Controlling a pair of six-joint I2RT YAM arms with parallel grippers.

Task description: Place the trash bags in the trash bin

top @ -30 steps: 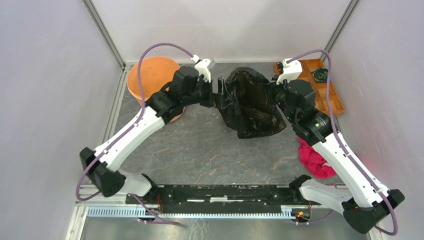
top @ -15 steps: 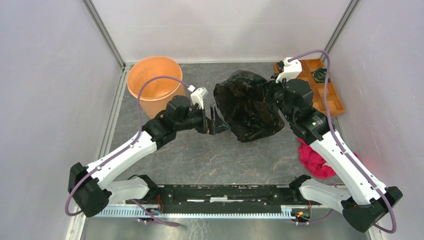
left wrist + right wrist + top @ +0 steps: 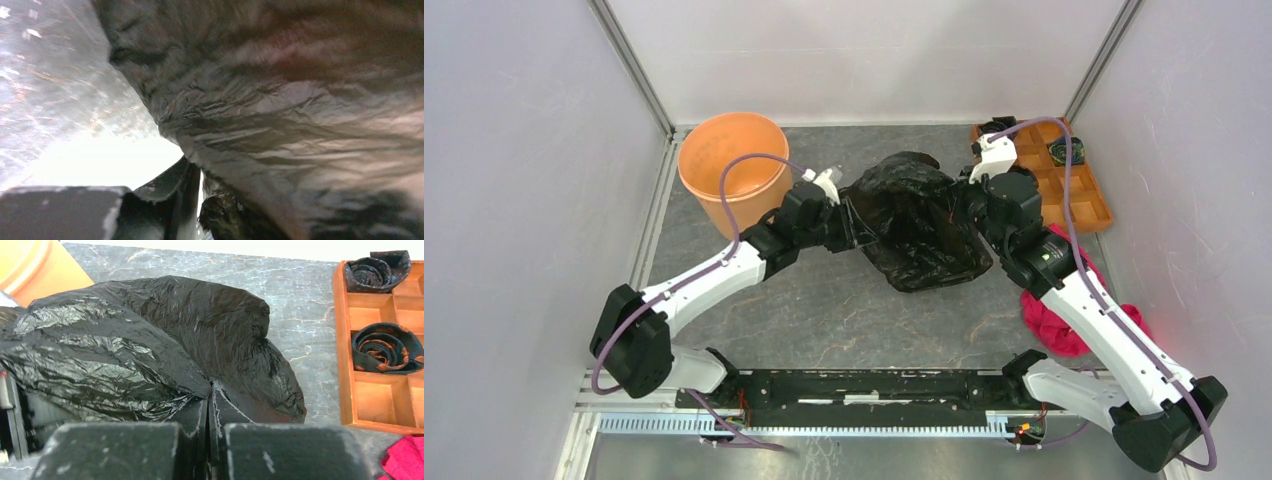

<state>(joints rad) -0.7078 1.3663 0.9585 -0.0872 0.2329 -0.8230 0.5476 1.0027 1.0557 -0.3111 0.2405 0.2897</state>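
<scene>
- Right gripper (image 3: 210,397): its two fingers are pressed flat together, and a fold of the black bag (image 3: 150,340) runs right into the seam between the tips — I read that as a pinch on the film.
- Left gripper (image 3: 849,222): pushed into the bag's 9 o'clock edge. The wrist view shows only one finger (image 3: 167,197), with crinkled film lying against its inner side; the other finger is hidden behind the plastic, so I cannot tell how wide the jaws stand or whether they have a grip.
- The bag (image 3: 919,225) sits bunched between the two grippers, mid-table toward the back, outside the bucket.
- The orange bucket (image 3: 732,117) stands upright at about 10 o'clock from the bag, in the back-left corner, close to the left wall and near the left arm's wrist.
- At 2 o'clock from the bag the compartment tray (image 3: 1079,205) lies along the right wall, with coiled black rolls (image 3: 382,347) in it.
- A red cloth (image 3: 1054,320) lies at 4 o'clock, under the right forearm.
- Bare table (image 3: 824,310) — at 6 to 7 o'clock from the bag, between the arms.
</scene>
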